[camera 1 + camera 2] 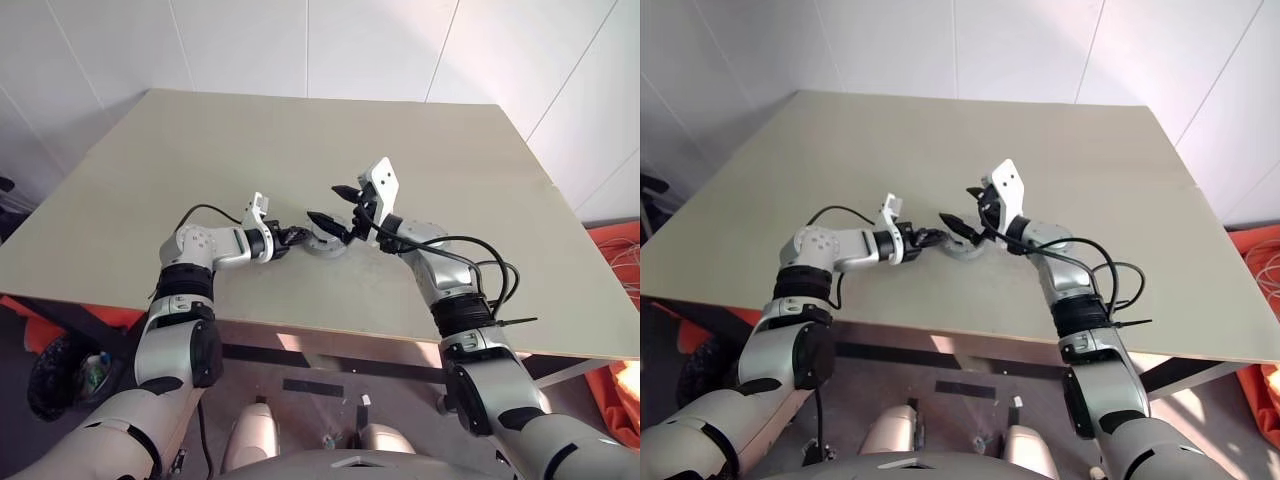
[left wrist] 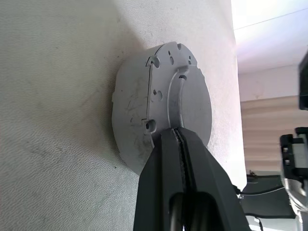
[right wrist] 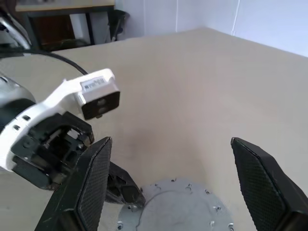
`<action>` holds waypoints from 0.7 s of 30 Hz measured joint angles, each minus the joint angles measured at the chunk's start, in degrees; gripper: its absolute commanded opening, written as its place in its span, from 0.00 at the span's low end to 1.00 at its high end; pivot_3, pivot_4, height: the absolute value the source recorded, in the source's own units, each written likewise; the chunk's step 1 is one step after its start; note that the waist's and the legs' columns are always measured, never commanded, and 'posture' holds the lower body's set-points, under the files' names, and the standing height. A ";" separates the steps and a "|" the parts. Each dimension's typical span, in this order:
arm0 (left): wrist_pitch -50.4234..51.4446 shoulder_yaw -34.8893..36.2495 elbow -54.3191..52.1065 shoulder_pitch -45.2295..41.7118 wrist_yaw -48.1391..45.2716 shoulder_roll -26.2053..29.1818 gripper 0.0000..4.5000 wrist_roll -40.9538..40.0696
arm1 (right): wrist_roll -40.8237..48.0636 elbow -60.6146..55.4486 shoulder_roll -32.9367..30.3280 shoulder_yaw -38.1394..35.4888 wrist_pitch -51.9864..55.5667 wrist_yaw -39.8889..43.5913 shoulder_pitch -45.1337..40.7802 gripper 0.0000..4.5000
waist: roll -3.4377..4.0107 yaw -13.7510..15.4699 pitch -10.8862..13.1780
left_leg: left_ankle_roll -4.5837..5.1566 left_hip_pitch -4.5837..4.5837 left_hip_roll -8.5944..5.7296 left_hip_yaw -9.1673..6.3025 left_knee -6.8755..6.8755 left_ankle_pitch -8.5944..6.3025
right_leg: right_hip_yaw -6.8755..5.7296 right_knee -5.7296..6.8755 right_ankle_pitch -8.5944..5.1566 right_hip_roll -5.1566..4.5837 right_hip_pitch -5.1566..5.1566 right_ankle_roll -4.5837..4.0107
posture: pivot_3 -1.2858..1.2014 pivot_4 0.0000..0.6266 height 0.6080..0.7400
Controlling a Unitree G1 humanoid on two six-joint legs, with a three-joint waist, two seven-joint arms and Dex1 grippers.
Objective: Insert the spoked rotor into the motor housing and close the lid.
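A round grey metal puck, the motor housing (image 1: 326, 244) with its flat lid (image 2: 180, 91) on top, lies on the table's near middle. The lid has small holes and a raised arc. The spoked rotor is hidden. My left gripper (image 1: 299, 237) is shut, with nothing between its fingers, and its tip (image 2: 176, 132) rests against the lid's raised arc at the puck's left edge. My right gripper (image 1: 330, 204) hangs open just above the puck and touches nothing. The right wrist view shows the lid (image 3: 175, 211) below, between the spread fingers (image 3: 96, 178), and the left gripper (image 3: 122, 190) at the rim.
The beige table (image 1: 200, 150) is broad, and its front edge runs just below both forearms. The right arm's black cable (image 1: 480, 262) loops over the tabletop. Below table level there are orange things (image 1: 615, 250) at the right and a dark bin (image 1: 60, 375) at the left.
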 measured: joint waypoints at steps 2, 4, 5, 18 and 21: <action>0.01 0.00 0.00 0.00 0.04 -0.11 0.00 0.00 | 1.11 -1.29 -0.58 -1.38 3.42 -1.57 -0.56 0.99 | 0.00 0.05 0.00 | -0.02 0.00 -0.01 0.00 0.00 0.01 | 0.00 0.00 0.01 0.00 0.00 0.02 | 0.52 0.00 1.00; 0.00 0.00 -0.01 0.00 0.09 -0.17 0.00 0.00 | 2.74 -2.89 -1.96 -2.76 9.80 -3.36 -1.65 0.99 | 0.00 0.09 0.00 | -0.04 0.00 -0.03 -0.01 0.00 0.01 | 0.01 0.00 0.02 0.00 0.01 0.04 | 0.52 0.00 1.00; 0.00 0.01 -0.01 0.01 0.12 -0.28 0.00 0.00 | 3.98 -3.83 -2.87 -3.82 13.84 -4.39 -2.32 0.99 | 0.00 0.15 0.00 | -0.05 0.00 -0.04 -0.02 0.00 0.02 | 0.01 -0.01 0.03 0.00 0.02 0.05 | 0.52 0.00 1.00; -1.10 -0.45 -0.87 0.90 0.06 -1.20 0.00 -0.02 | 20.93 -6.36 -6.25 -17.51 64.44 -14.97 -3.91 0.99 | 0.00 1.22 0.00 | -0.25 0.23 -0.05 -0.02 -0.18 0.11 | 0.02 -0.10 0.05 0.00 0.17 0.10 | 0.52 0.00 1.00; -1.10 -0.80 -1.54 1.30 0.08 -1.21 0.00 -0.02 | 20.92 -6.18 -4.60 -18.27 66.19 -17.57 -3.92 0.99 | 0.01 1.59 0.00 | -0.35 0.27 -0.04 -0.02 -0.23 0.17 | 0.02 -0.04 0.06 0.00 0.17 0.10 | 0.52 0.00 1.00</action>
